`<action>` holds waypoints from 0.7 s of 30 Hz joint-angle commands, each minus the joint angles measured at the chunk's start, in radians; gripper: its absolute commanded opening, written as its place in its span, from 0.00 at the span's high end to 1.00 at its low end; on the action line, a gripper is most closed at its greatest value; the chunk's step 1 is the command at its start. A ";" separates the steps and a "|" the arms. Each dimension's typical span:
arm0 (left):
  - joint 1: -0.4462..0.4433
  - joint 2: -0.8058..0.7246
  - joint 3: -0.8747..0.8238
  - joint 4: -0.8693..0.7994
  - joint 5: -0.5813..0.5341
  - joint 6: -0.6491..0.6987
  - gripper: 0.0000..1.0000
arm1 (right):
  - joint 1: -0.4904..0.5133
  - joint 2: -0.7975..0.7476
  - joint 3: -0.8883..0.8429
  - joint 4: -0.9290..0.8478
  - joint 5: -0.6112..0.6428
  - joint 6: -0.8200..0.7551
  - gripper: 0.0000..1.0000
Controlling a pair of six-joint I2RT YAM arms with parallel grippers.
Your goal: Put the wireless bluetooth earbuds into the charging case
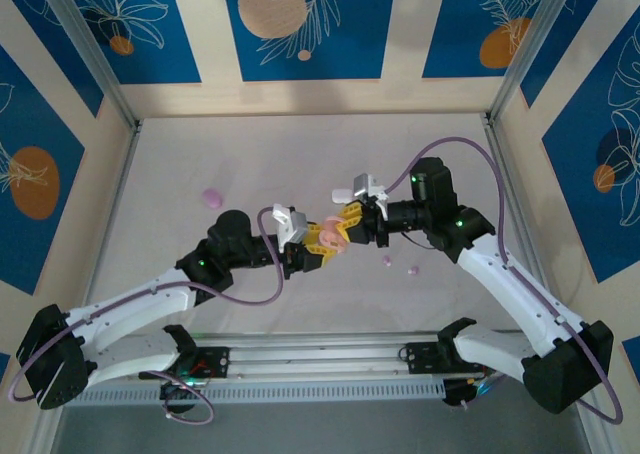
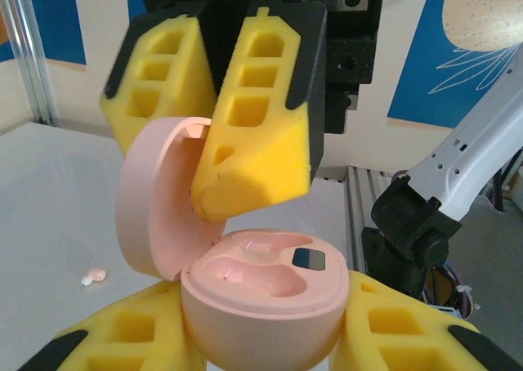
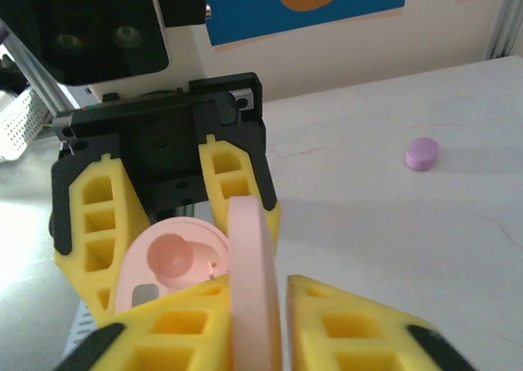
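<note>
Nearest the lens, bolted along the near edge: left arm (image 1: pixel 140 304) and right arm (image 1: pixel 510 284), reaching inward to meet over the middle of the pale worktop (image 1: pixel 300 154). Next in size, left end effector (image 1: pixel 316 246) narrowed onto the base of the pink charging case (image 1: pixel 333 234). Opposite, right end effector (image 1: pixel 352 218) closed on the lid (image 2: pixel 151 199), yellow pads (image 2: pixel 261 126) against both its faces, holding it swung open. Both wells (image 2: pixel 245 273) bare inside, so nothing seated yet. Far left on the worktop, well apart: lilac pebble-shaped case (image 1: pixel 211 196), shut. Smallest of all, two pale earbuds (image 1: pixel 387 260) loose on the worktop just right of the held case and slightly nearer. Judged early: case open and steadied, every insertion left to do, and one end effector to be freed first for picking.
</note>
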 commanded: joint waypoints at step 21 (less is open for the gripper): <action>-0.006 0.043 0.028 0.028 0.014 -0.062 0.31 | 0.145 0.003 0.116 -0.147 0.299 -0.195 0.95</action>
